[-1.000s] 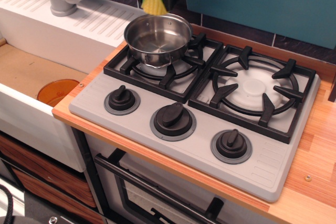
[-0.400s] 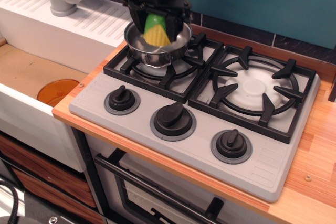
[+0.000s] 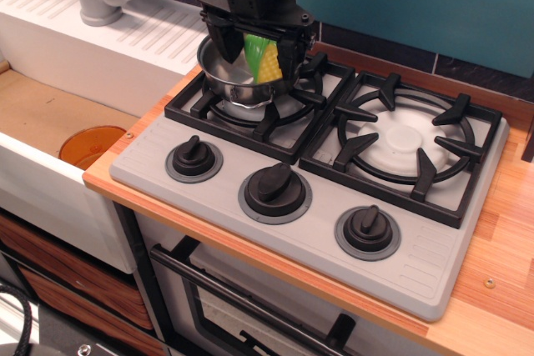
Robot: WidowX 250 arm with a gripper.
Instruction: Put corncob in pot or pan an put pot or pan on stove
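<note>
OK, we're hanging the gripper in the pot on the stove, jaws spread, corncob leaning on one.

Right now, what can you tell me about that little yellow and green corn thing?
The corncob looks like a small plastic toy: a yellow kernelled end pointing down, a bright green husk above. It leans tilted between the open fingers of the black gripper, just inside the rim of the shiny steel pot, toward its right side. The pot sits on the stove's left burner. Whether the corn's tip touches the pot cannot be seen.
</note>
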